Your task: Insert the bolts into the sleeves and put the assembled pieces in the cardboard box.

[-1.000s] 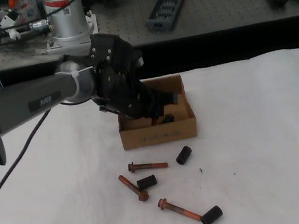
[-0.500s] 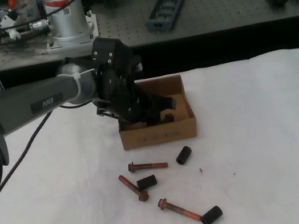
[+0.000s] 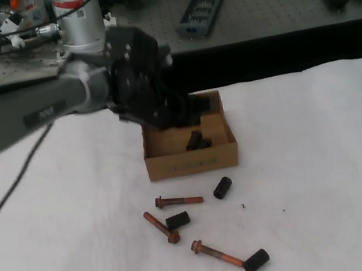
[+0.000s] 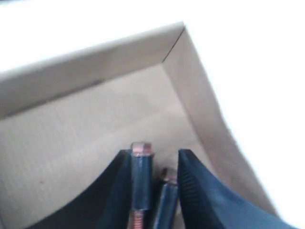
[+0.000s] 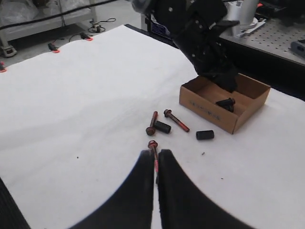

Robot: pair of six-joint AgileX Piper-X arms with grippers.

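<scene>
Two sleeved bolts [image 4: 142,174], seemingly, in cardboard box [image 4: 200,98] between spread left fingers [image 4: 207,200]; right fingers [image 5: 136,191] together.

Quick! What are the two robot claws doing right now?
Left gripper: open, above the brown cardboard box, holding nothing.
Right gripper: closed, holding nothing.

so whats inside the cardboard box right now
Two sleeved bolts lie on the cardboard box floor. The left gripper hangs over the far part, hiding the floor there.
</scene>
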